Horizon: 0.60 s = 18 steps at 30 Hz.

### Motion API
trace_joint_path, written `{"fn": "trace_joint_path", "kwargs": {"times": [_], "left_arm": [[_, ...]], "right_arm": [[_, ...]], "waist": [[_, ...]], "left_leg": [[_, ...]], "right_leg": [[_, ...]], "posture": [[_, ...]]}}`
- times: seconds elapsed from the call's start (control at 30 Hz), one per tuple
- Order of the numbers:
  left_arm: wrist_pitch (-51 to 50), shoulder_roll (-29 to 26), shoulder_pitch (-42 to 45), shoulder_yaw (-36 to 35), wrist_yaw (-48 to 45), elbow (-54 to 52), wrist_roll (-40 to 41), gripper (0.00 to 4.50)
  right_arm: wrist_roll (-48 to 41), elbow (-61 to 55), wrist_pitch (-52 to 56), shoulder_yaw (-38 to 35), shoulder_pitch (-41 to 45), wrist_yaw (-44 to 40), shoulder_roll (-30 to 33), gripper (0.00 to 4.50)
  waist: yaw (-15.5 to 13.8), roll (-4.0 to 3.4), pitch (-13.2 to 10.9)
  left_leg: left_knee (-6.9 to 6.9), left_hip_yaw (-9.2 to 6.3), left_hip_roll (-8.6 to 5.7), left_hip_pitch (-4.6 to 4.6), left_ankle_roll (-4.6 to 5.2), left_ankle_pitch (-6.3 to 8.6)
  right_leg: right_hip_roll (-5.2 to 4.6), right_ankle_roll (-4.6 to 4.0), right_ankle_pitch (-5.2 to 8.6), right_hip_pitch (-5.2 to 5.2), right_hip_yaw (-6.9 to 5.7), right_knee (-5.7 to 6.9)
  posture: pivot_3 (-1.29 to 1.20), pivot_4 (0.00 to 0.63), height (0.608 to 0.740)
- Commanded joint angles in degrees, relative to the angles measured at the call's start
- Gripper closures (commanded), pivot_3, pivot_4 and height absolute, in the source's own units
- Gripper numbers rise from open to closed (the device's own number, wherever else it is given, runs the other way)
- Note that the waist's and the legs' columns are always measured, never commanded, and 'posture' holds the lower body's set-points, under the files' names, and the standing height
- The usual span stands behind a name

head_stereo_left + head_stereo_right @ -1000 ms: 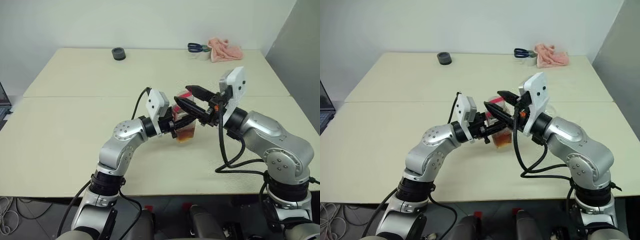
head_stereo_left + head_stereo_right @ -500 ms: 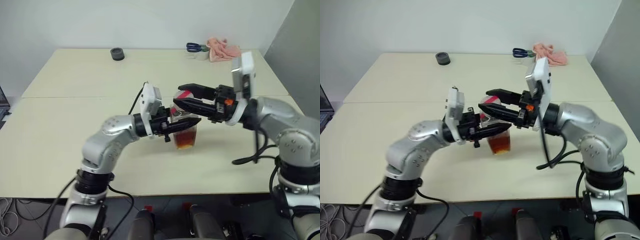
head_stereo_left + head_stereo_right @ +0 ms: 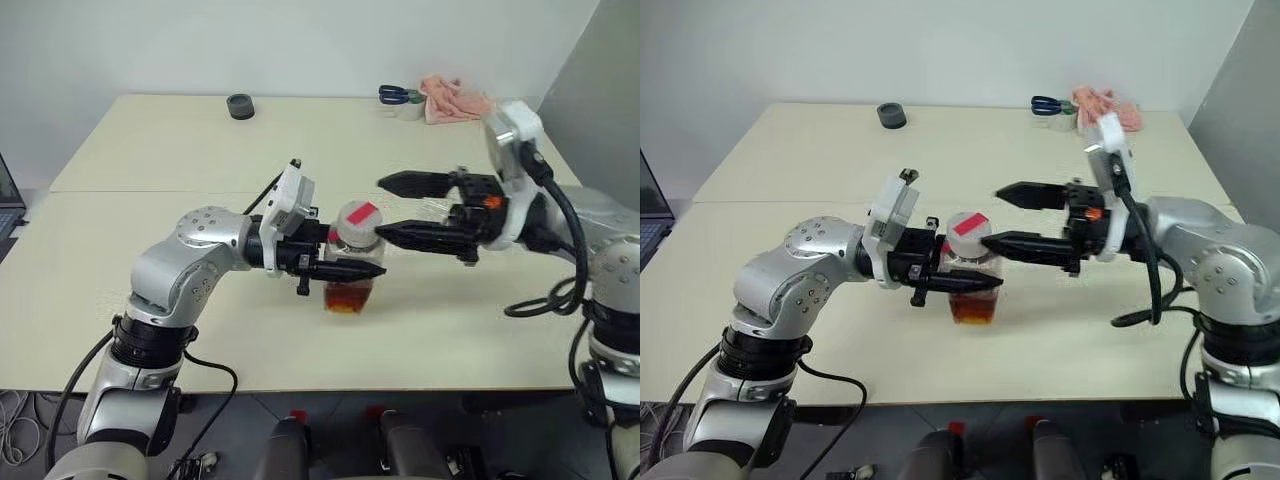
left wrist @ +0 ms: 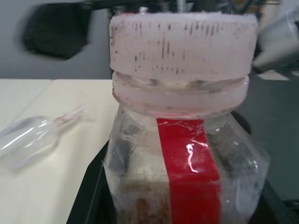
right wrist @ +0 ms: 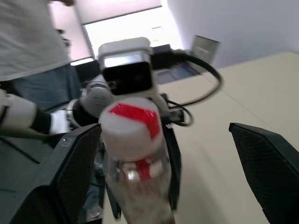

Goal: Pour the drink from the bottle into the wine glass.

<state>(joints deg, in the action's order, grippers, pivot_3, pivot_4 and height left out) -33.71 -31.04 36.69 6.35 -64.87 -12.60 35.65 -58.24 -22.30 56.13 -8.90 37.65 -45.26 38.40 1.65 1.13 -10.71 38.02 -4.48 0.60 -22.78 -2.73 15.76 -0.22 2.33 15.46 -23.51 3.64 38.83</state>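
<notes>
R jaws (image 3: 393, 207) wider now (off bottle (image 3: 352, 262))

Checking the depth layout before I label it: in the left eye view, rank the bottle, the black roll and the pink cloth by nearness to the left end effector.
1. bottle: held in the left end effector.
2. black roll: far edge of the table, toward the robot's left.
3. pink cloth: far right corner.

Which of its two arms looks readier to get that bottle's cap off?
Probably the right. Its gripper is open, fingers either side of the cap. The left gripper is shut on the bottle, so it is busy steadying it.
</notes>
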Motion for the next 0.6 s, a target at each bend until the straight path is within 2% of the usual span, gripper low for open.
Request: {"fn": "trace_joint_path", "kwargs": {"times": [0.03, 0.17, 0.3, 0.47, 0.6], "left_arm": [[3.74, 2.97, -0.82, -2.07, 5.88, -0.74, -2.12, 2.77], [7.19, 8.06, -1.32, -1.37, 12.33, 0.34, -5.75, 2.77], [9.00, 13.12, -1.49, -0.12, 16.58, 1.13, -7.76, 2.77], [9.79, 15.95, -2.11, 1.44, 18.59, 0.67, -9.08, 2.77], [10.08, 15.72, -2.25, 1.55, 17.98, 0.86, -9.46, 2.77]], "right_arm": [[-3.00, -8.67, 0.32, -4.53, -3.45, 7.82, 0.12, 0.02], [-3.21, -13.66, -0.28, -3.34, -4.66, 17.16, -3.37, 0.02], [0.48, -15.75, -1.67, 0.86, -3.00, 24.83, -8.24, 0.02], [5.59, -15.14, -4.49, 3.78, -1.79, 29.51, -11.97, 0.02], [7.41, -15.09, -5.64, 4.99, -1.48, 30.57, -13.50, 0.02]], "waist": [[0.07, 0.00, 0.00], [0.20, 0.00, 0.00], [0.22, -0.01, 0.00], [0.13, -0.01, 0.00], [0.14, -0.01, 0.00]], "left_leg": [[0.00, 0.00, 0.00, -0.03, 0.00, 0.00], [0.07, 0.03, 0.01, 0.00, -0.01, -0.01], [0.06, 0.04, 0.02, 0.08, -0.01, -0.01], [0.06, 0.05, -0.03, 0.03, -0.02, -0.01], [0.05, 0.03, -0.02, 0.02, -0.01, -0.01]], "right_leg": [[0.00, 0.00, 0.00, -0.03, 0.00, 0.00], [0.01, 0.01, -0.01, -0.03, 0.06, 0.08], [0.08, 0.01, -0.01, -0.01, 0.09, 0.12], [0.02, 0.01, -0.01, -0.02, 0.09, 0.08], [0.02, 0.01, -0.01, -0.02, 0.06, 0.07]], "posture": [[0.00, 0.150, 0.740], [0.00, 0.150, 0.740], [0.00, 0.150, 0.740], [0.00, 0.150, 0.740], [0.00, 0.150, 0.740]]}}
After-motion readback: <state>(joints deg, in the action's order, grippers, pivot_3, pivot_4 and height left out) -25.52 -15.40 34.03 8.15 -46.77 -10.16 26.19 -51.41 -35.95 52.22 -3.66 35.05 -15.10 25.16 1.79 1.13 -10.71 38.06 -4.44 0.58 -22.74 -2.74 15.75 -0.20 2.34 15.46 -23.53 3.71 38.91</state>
